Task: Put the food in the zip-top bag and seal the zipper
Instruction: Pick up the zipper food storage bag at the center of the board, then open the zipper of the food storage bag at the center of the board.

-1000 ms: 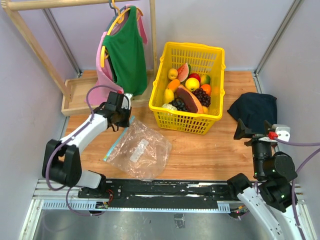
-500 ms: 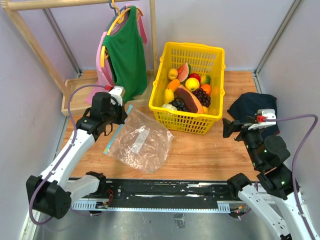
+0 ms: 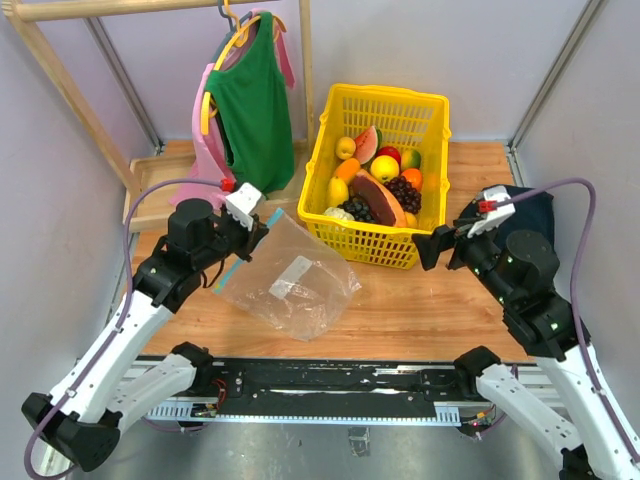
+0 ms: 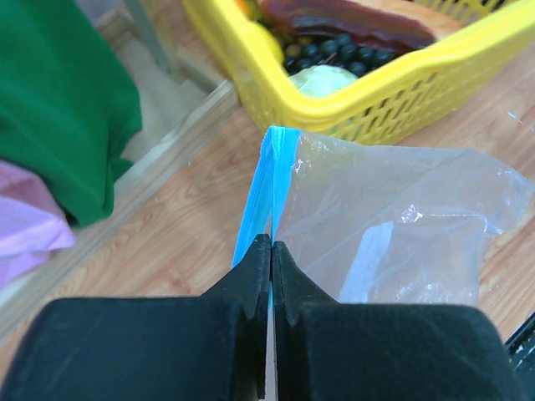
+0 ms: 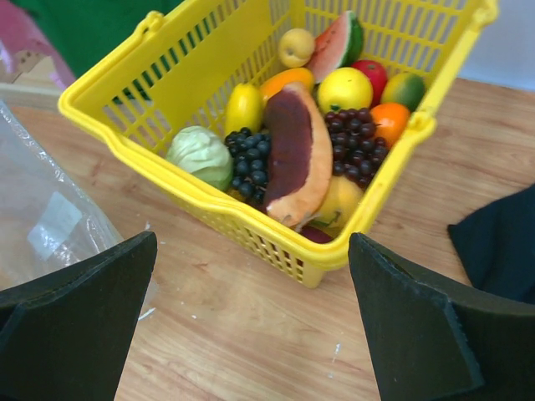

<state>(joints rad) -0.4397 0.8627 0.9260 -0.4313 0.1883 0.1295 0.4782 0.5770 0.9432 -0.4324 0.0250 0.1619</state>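
The clear zip-top bag (image 3: 300, 285) lies left of the basket with its mouth edge lifted off the table. My left gripper (image 3: 252, 226) is shut on its light-blue zipper strip (image 4: 269, 175), which runs up out of the closed fingers (image 4: 251, 276). The bag's body and white label (image 4: 368, 255) hang to the right and look empty. The food (image 3: 375, 185) is in the yellow basket: a reddish-brown wedge (image 5: 292, 150), dark grapes (image 5: 355, 138), a green round vegetable (image 5: 201, 154) and more fruit. My right gripper (image 3: 438, 245) is open and empty, just right of the basket's near corner, and it faces the basket (image 5: 252, 242).
The yellow basket (image 3: 385, 252) stands mid-table, its near rim (image 5: 125, 138) close to the bag. A wooden rack with a green top (image 3: 250, 100) and a pink garment stands at the back left. A dark cloth (image 3: 530, 210) lies at the right.
My left arm has lifted the bag's mouth edge and drawn it up and toward the basket. My right arm has swung left toward the basket, gripper open.
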